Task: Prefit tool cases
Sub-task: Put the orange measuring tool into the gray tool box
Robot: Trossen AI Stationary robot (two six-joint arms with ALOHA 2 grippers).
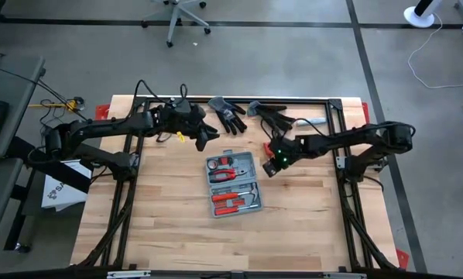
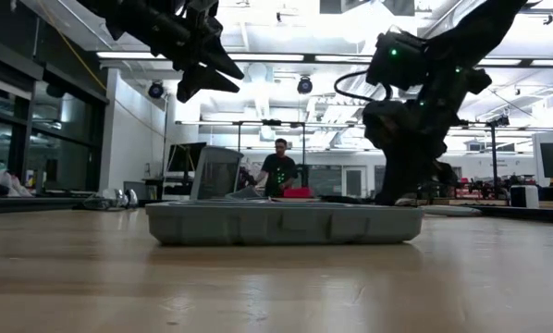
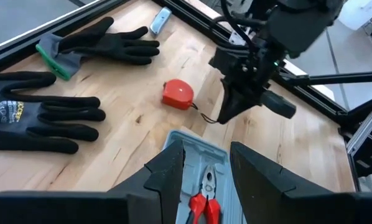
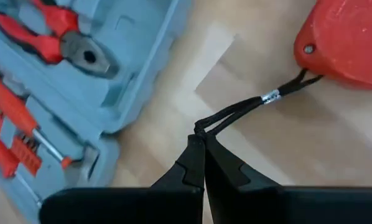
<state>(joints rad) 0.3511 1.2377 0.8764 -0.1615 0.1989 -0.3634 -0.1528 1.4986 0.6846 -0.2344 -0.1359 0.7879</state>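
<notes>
The grey-blue tool case [image 1: 231,184] lies open and flat in the middle of the table, red-handled pliers [image 4: 49,34], a hammer and a screwdriver in its moulded trays. A red tape measure [image 3: 176,94] lies on the wood just beyond the case's far right corner, trailing a black wrist cord [image 4: 248,106]. My right gripper [image 4: 203,142] stands at the cord's end, shut on it. My left gripper [image 3: 206,165] hovers open, high above the case's far left corner [image 3: 183,138], touching nothing. My right gripper pinches the free loop end of the tape measure's black cord [image 4: 201,127] between its two fingertips. It slants down from the table's right side. The cord runs nearly straight to the tape measure [image 4: 348,40], which lies on the table.
Two black gloves [image 1: 228,112] [image 1: 270,116] lie along the far edge, beside a small pale tool [image 3: 163,18]. Black frame rails [image 1: 344,194] border the table's left, right and far sides. Bare wood [image 1: 216,240] lies on the near side of the case. A person [image 2: 278,171] stands far off in the room.
</notes>
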